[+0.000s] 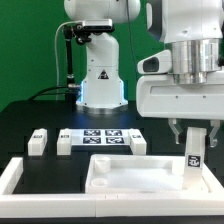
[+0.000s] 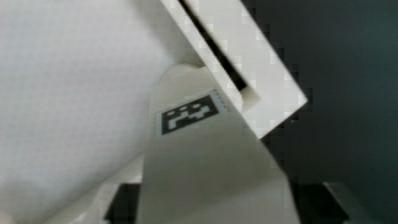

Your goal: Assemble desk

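- white leg [image 2: 214,170] seen end-on, blurred close to the camera, sloping faces
- small black-and-white tag [image 2: 187,113] on the leg's far end, sitting skewed
- gripper [image 2: 222,205] straddles the leg, one dark finger [image 2: 121,205] on each side, close against it; contact not clear
- tabletop panel [image 2: 71,90] is the big plain white area behind the leg
- the panel's raised edge [image 2: 222,50] runs diagonally, a thin dark groove along it
- black table [image 2: 347,60] beyond that edge

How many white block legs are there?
4: far-left leg and second leg at the exterior view's left of the marker board, third leg at its right, fourth leg under the tool. None seems hidden.
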Robot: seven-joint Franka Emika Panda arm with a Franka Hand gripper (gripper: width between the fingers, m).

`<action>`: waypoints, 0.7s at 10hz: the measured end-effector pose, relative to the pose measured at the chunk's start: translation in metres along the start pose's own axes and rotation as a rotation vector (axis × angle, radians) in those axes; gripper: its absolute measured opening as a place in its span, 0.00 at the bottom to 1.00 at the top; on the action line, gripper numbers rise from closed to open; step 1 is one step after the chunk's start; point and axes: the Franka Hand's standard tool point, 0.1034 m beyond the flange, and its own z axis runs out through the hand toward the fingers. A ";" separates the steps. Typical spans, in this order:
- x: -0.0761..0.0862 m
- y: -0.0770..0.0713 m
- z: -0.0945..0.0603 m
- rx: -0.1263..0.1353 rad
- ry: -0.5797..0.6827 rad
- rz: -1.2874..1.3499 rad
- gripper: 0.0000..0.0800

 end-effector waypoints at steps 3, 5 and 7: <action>0.004 0.005 0.000 -0.008 0.001 0.044 0.44; 0.005 0.005 0.000 -0.008 0.001 0.035 0.44; 0.005 0.005 0.000 -0.008 0.001 0.033 0.44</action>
